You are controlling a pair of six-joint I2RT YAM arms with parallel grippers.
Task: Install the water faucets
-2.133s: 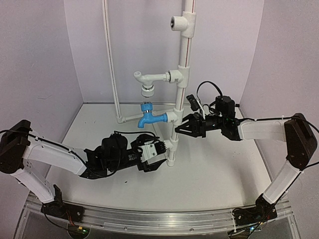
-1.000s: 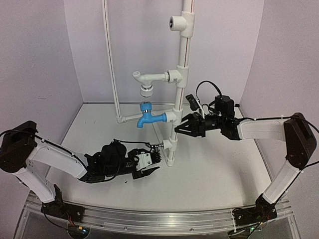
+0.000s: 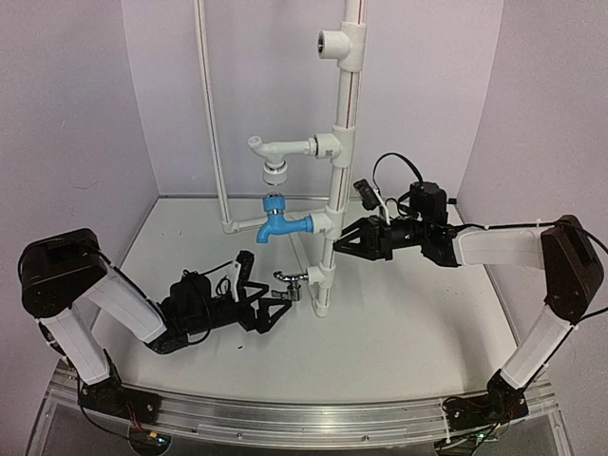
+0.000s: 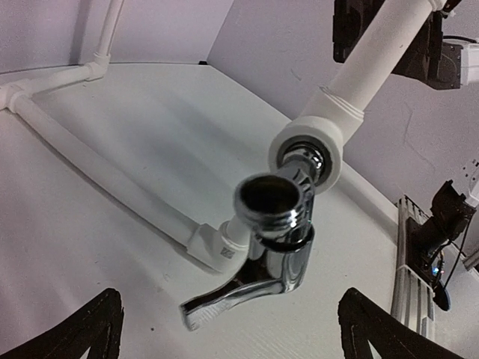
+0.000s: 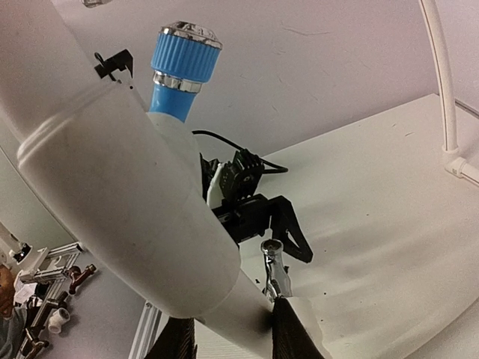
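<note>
A small shiny silver faucet (image 3: 291, 282) with a lever handle sits with its threaded end in the lowest tee fitting (image 3: 320, 281) of the upright white pipe (image 3: 344, 104). In the left wrist view the faucet (image 4: 283, 224) hangs from the fitting (image 4: 310, 146), lever down-left. My left gripper (image 3: 269, 293) is open just left of it, its fingertips (image 4: 96, 329) wide apart and touching nothing. My right gripper (image 3: 348, 237) is shut on the upright pipe (image 5: 127, 194), with fingers (image 5: 293, 333) on both sides. The right wrist view also shows the faucet (image 5: 274, 271).
A blue plastic tap (image 3: 276, 221) and a white spout fitting (image 3: 275, 157) stick out left from the pipe higher up; the blue knob also shows in the right wrist view (image 5: 183, 52). A thin white pipe (image 3: 211, 114) rises at the back left. White walls enclose the table.
</note>
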